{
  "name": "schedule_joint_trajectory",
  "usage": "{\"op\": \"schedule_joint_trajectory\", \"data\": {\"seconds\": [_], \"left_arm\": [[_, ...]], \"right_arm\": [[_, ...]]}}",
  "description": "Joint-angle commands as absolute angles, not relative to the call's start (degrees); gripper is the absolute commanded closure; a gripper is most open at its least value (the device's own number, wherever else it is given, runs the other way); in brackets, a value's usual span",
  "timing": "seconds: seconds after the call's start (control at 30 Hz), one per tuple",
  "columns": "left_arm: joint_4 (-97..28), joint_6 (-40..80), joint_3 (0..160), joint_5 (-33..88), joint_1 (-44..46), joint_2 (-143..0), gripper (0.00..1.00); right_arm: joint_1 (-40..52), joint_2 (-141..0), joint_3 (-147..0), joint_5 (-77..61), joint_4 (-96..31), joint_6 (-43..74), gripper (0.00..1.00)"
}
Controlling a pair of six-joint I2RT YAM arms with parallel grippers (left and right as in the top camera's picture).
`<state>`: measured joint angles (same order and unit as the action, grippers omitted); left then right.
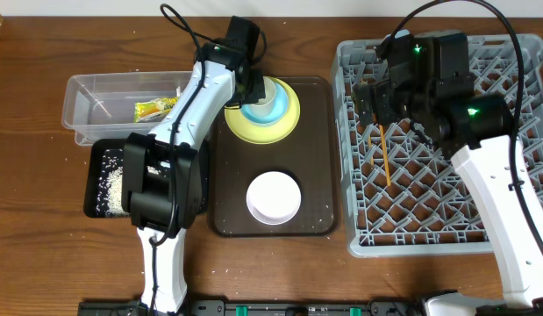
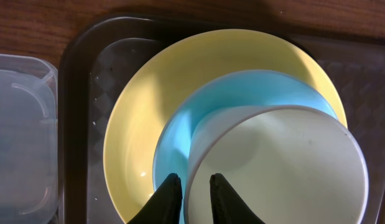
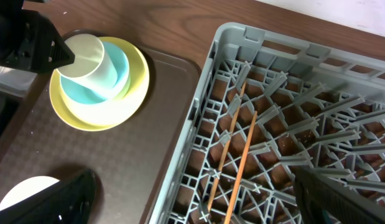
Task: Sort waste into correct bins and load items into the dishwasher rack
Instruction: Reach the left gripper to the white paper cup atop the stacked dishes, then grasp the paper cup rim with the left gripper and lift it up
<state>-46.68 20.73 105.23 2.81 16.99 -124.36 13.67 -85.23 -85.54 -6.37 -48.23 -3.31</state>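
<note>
One white-pinkish bowl (image 1: 273,197) sits nearest on the brown tray (image 1: 319,175). Behind it, the left gripper (image 2: 193,179) has its jaws narrowly open and closing around the rim of the white cup (image 2: 285,168), which stands in the blue bowl (image 2: 173,137) on the yellow plate (image 2: 142,106). Over the grey rack (image 3: 198,106), the right gripper (image 3: 195,179) has its jaws spread wide and empty, with the chopsticks (image 3: 225,149) lying inside.

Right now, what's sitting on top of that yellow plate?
A light blue bowl, with a small white cup standing inside it. They cover the middle of the yellow plate, so anything beneath is hidden.
</note>
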Motion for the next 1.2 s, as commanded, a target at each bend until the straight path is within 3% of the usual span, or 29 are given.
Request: {"op": "schedule_joint_trajectory", "data": {"seconds": [0.0, 0.1, 0.3, 0.6, 0.87, 1.17], "left_arm": [[-47.29, 20.58, 104.84, 2.13, 17.12, -124.38, 0.81], [-47.59, 20.64, 104.84, 2.15, 17.12, -124.36, 0.81], [-47.59, 20.64, 104.84, 2.15, 17.12, -124.31, 0.93], [-47.03, 20.62, 105.56, 2.15, 17.02, -123.26, 0.94], [-47.70, 20.60, 105.67, 3.03, 16.95, -113.99, 0.94], [-51.44, 20.08, 105.67, 21.82, 14.31, -100.86, 0.94]], "right_arm": [[13.52, -85.52, -85.97, -6.22, -48.29, -2.61, 0.01], [13.52, -85.52, -85.97, -6.22, -48.29, -2.61, 0.01], [13.52, -85.52, -85.97, -6.22, -48.29, -2.61, 0.01], [13.52, -85.52, -85.97, -6.22, -48.29, -2.61, 0.01], [13.52, -85.52, -85.97, -6.26, -48.25, -2.59, 0.01], [13.56, -85.52, -85.97, -7.81, -47.79, -1.67, 0.01]]}}
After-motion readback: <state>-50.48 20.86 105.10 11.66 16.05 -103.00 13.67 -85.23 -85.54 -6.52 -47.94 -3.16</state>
